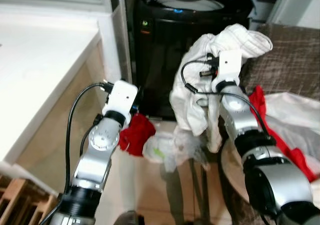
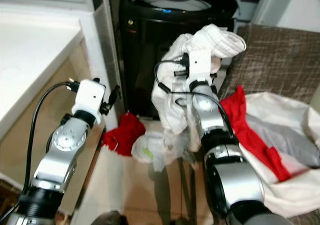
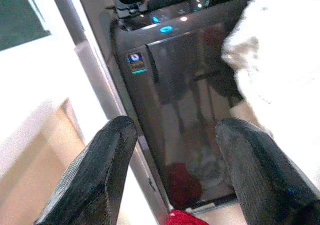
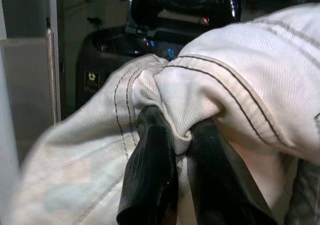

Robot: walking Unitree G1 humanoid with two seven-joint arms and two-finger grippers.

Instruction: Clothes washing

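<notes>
A black top-loading washing machine (image 1: 170,40) stands ahead with its lid up. My right gripper (image 4: 176,135) is shut on a white garment (image 1: 200,80) with dark seams, held up in front of the machine's right side, the cloth hanging down toward the floor. My left gripper (image 3: 175,150) is open and empty, raised low at the machine's front left corner, its fingers (image 3: 95,175) wide apart. A red garment (image 1: 136,133) lies on the floor below the machine.
A white counter (image 1: 35,70) runs along the left. A brown textured seat (image 1: 295,60) on the right holds a pile of red, white and grey laundry (image 2: 270,140). A crumpled plastic bag (image 1: 162,147) lies on the floor by the red garment.
</notes>
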